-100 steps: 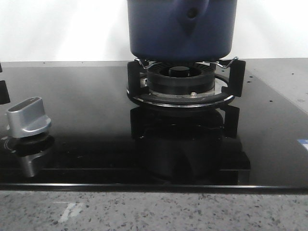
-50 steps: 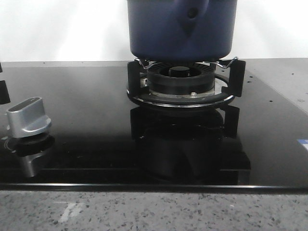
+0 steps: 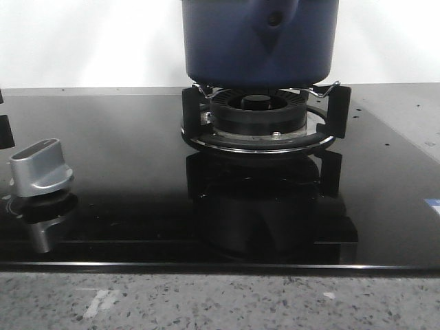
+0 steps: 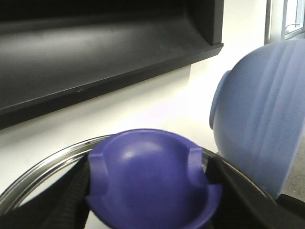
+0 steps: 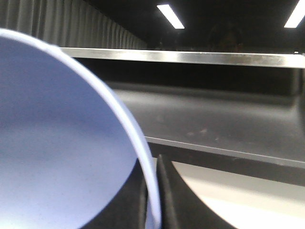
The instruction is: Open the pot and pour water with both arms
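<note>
The dark-blue pot (image 3: 260, 41) stands on the gas burner (image 3: 258, 120), its handle stub with a small hole (image 3: 275, 19) facing me; its top is cut off by the front view's edge. Neither gripper shows in the front view. In the left wrist view my left gripper (image 4: 150, 183) is shut on the purple-blue lid knob (image 4: 150, 171), above the lid's steel rim (image 4: 43, 167). A light-blue rounded vessel (image 4: 257, 109) hangs close beside it. In the right wrist view my right gripper (image 5: 153, 200) is shut on that vessel's thin rim (image 5: 119, 114). No water shows.
The burner sits on a glossy black hob (image 3: 124, 172) with a silver control knob (image 3: 41, 168) at the front left. A speckled stone counter edge (image 3: 220, 302) runs along the front. A dark range hood (image 4: 95, 52) hangs overhead, also in the right wrist view (image 5: 214, 119).
</note>
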